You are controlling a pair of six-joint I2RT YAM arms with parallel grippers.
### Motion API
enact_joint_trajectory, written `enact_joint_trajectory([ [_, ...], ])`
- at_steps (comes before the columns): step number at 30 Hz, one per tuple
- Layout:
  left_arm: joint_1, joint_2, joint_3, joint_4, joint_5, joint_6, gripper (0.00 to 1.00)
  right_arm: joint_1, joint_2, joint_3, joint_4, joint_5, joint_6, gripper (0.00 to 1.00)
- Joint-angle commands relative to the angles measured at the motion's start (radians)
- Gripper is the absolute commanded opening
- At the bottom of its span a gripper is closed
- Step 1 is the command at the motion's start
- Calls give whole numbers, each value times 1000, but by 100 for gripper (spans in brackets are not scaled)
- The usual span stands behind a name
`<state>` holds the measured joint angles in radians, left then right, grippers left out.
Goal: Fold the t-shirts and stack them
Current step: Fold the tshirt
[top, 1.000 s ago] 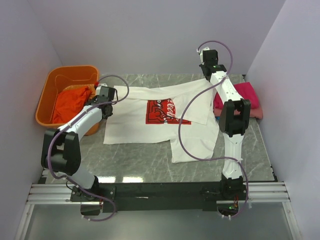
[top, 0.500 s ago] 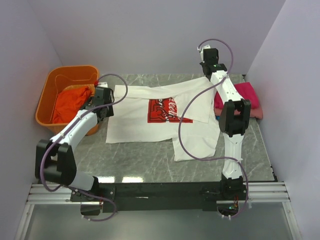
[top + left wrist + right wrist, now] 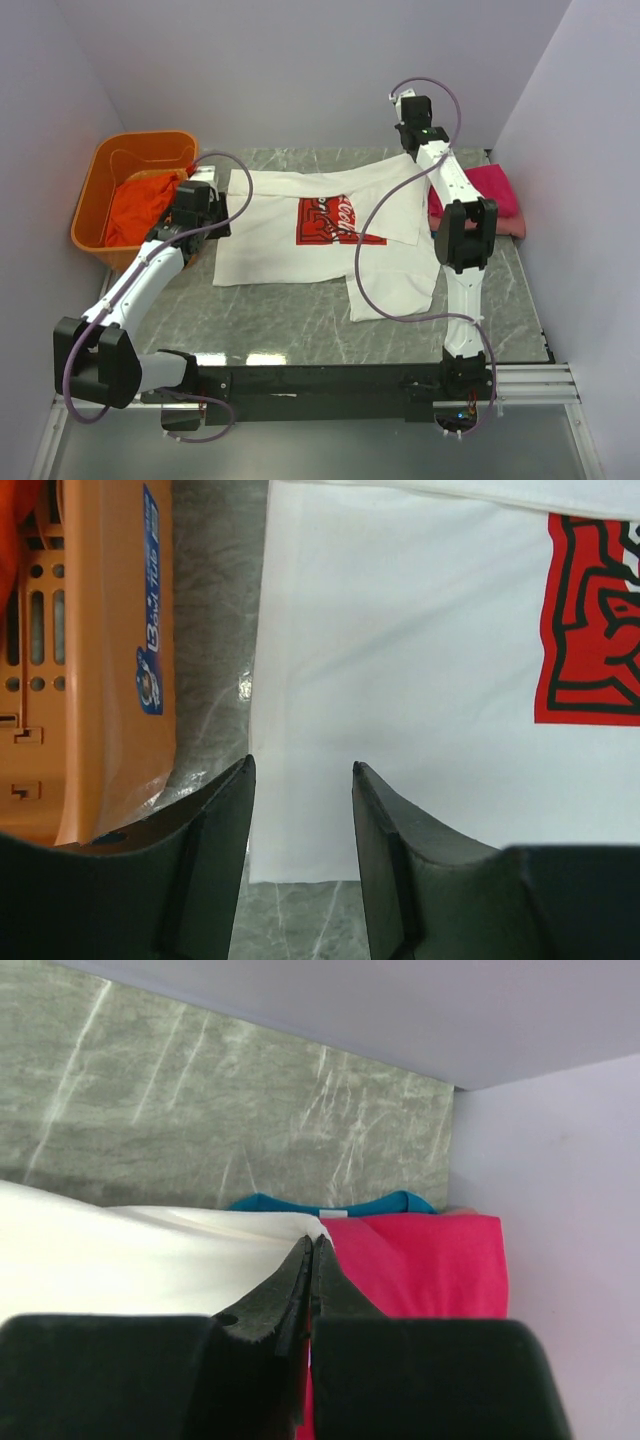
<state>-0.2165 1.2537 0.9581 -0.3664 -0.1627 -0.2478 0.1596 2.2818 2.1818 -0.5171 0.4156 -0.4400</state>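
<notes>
A white t-shirt (image 3: 290, 235) with a red print (image 3: 338, 220) lies spread on the marble table (image 3: 280, 315), one side folded over. My left gripper (image 3: 218, 208) is open over its left edge. In the left wrist view the left gripper (image 3: 302, 768) has only flat white t-shirt (image 3: 400, 680) below the gap, nothing held. My right gripper (image 3: 412, 152) is at the back right, lifting the cloth. In the right wrist view the right gripper (image 3: 315, 1242) is shut on a white t-shirt (image 3: 150, 1255) corner. Behind it are a magenta shirt (image 3: 425, 1260) and a blue shirt (image 3: 335, 1203).
An orange basket (image 3: 110, 160) stands at the back left with an orange-red shirt (image 3: 140, 208) inside; its wall (image 3: 110, 660) is close to my left fingers. A folded magenta and pink stack (image 3: 485, 195) lies at the right by the wall.
My left jaws have widened and the left arm has risen and shifted slightly away from the basket. The right gripper has kept its hold on the white shirt and risen slightly.
</notes>
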Motion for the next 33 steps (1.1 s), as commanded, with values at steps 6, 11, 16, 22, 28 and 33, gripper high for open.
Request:
enact_joint_trajectory([
  [6,2,-33,-16,32,49,16,49,12,44,84,78,77,-43,0],
  [11,2,-30,-16,35,55,16,49,3,62,87,89,89,-48,0],
  [16,2,-28,-21,37,65,16,50,-5,99,101,104,104,-63,5],
  [22,2,-33,-25,40,61,18,50,-15,142,133,103,111,-74,28],
  [28,2,-49,-30,44,66,18,50,-28,49,86,52,0,-39,54],
  [33,2,-66,-36,49,81,21,50,-77,2,97,-105,-217,72,55],
])
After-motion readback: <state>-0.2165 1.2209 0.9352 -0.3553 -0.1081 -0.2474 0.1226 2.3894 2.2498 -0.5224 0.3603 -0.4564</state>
